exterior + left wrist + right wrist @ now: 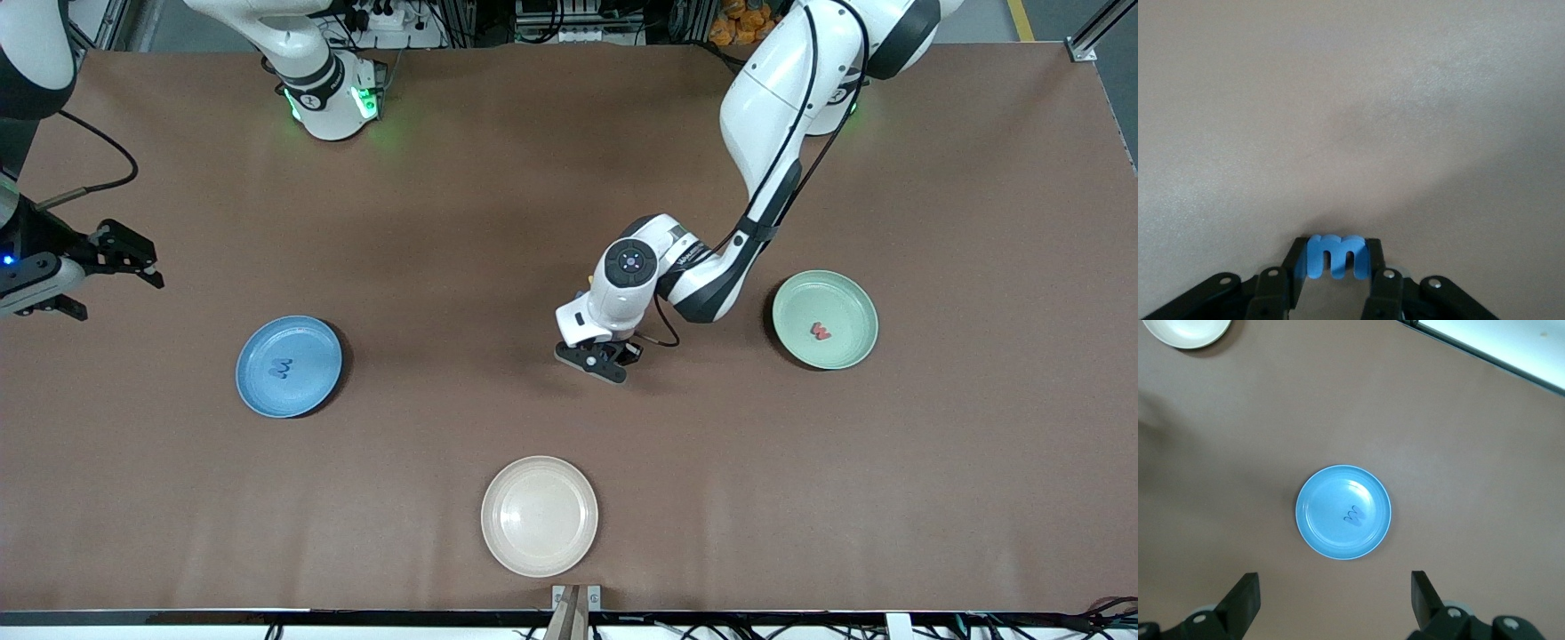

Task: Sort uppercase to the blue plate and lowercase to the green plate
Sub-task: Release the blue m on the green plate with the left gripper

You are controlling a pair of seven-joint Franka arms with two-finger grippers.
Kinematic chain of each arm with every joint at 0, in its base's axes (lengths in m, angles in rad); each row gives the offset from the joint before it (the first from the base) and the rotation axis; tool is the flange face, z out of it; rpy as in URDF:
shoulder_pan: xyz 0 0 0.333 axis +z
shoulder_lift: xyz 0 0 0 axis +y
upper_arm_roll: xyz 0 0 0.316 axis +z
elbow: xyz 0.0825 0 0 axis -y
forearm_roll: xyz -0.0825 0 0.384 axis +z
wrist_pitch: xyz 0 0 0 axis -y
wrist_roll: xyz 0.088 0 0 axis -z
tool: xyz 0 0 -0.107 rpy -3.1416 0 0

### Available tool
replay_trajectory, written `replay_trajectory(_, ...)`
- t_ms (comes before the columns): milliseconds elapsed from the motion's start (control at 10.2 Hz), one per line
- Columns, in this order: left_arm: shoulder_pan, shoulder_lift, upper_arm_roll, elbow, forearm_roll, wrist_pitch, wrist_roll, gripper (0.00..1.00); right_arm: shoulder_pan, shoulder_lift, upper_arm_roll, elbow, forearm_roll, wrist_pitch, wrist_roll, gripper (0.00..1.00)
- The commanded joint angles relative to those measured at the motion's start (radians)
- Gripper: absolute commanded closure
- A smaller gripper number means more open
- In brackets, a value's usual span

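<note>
From the front, a matte brown counter (569,178) carries three round, shallow plastic plates. The blue plate (289,366) holds a blue W (282,367); the green plate (825,319) holds a small red w (821,332); the cream plate (540,516) sits nearest the camera. The left claw (603,357) hangs low between the blue and green plates. The right claw (124,258) waits at the right arm's end.

In the left wrist view, the left claw (1338,267) is clenched on a soft foam blue m (1337,256).

In the right wrist view, the right claw (1335,603) is spread wide above the blue plate (1331,537).

Bright, even overhead light, soft shadows beside each plate, sharp focus, some glare on the blue plate.
</note>
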Motion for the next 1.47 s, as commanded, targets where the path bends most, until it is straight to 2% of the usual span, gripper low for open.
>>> replay_trajectory(0, 0.025, -0.032, 0.006, 0.019, -0.008, -0.098, 0.066, 0.83, 0.008, -0.011, -0.033, 0.011, 0.021, -0.057, 0.112, 0.0)
replay_trajectory(196, 0.077, -0.107, 0.007, 0.014, -0.021, -0.204, 0.109, 0.99, 0.03, -0.015, -0.054, 0.011, 0.021, -0.088, 0.23, 0.0)
replay_trajectory(490, 0.193, -0.203, 0.009, -0.05, -0.02, -0.334, 0.126, 1.0, 0.06, -0.021, -0.054, 0.019, 0.005, -0.121, 0.374, 0.0)
replay_trajectory(785, 0.338, -0.294, 0.007, -0.163, -0.012, -0.399, 0.298, 1.0, 0.079, -0.018, -0.054, 0.023, 0.002, -0.131, 0.404, 0.0)
replay_trajectory(981, 0.398, -0.331, -0.005, -0.26, -0.009, -0.397, 0.303, 1.0, 0.106, -0.009, -0.051, 0.025, 0.004, -0.122, 0.445, 0.0)
replay_trajectory(1373, 0.459, -0.384, 0.007, -0.413, 0.014, -0.381, 0.304, 1.0, 0.241, 0.064, -0.045, 0.008, 0.007, -0.094, 0.531, 0.0)
